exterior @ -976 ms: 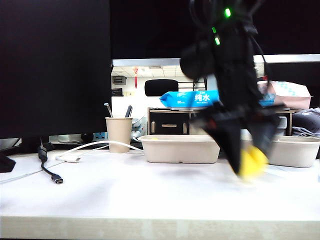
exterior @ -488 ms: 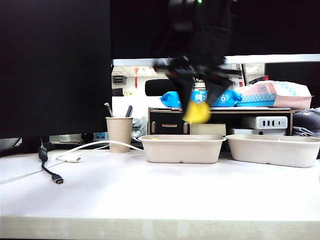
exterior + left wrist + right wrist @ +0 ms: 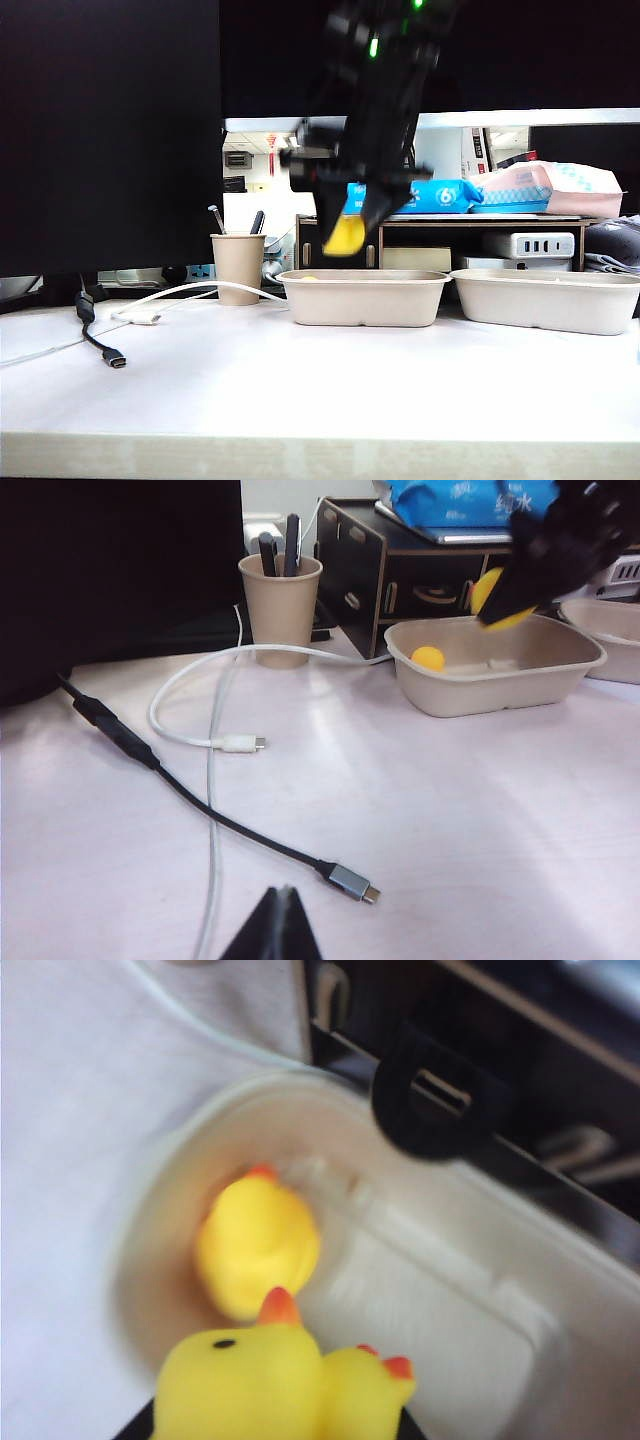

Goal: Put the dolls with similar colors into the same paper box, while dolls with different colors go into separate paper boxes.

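Your right gripper [image 3: 348, 232] hangs above the left end of the near tray [image 3: 362, 297], pinching a yellow duck [image 3: 345, 236] that is clear of the rim with open air beneath it. A second duck [image 3: 257, 1243] already lies inside that tray at the same end, close to the end wall; in the right wrist view the held duck [image 3: 270, 1380] sits just over it, and the rest of the tray floor toward the other end is bare. The other tray [image 3: 550, 298] stands beside it on the right, a narrow gap between their rims. A paper cup [image 3: 238, 268] with pens stands near the first tray's left end. Your left gripper [image 3: 273, 930] shows only its tips, pressed together, low over the counter [image 3: 480, 810] near a black cable [image 3: 200, 805].
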{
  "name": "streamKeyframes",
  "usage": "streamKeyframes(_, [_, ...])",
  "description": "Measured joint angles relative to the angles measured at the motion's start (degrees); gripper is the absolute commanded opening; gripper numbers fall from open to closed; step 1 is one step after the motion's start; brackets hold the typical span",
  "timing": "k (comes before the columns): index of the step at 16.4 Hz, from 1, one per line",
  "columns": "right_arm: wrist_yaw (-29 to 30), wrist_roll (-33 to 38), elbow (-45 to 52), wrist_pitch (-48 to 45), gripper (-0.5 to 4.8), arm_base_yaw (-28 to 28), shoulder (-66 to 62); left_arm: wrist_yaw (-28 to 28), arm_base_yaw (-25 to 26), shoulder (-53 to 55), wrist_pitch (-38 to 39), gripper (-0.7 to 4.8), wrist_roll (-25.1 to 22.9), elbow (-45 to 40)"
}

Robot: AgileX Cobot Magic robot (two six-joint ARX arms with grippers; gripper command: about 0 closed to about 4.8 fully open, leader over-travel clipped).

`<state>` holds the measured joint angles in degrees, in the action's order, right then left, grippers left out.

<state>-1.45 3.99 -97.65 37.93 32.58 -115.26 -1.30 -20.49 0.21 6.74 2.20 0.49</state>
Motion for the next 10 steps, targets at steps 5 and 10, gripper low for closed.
streamKeyframes(5, [0.0, 0.0, 0.0, -3.6, 2.63, -1.8, -3.0, 0.0, -2.2, 0.0, 0.3, -0.05, 0.0, 0.0])
streamKeyframes(10, [0.0, -0.1, 0.0, -2.6, 3.70, -2.7, -3.2, 0.0, -2.2, 0.0, 0.4, -0.05, 0.0, 0.0])
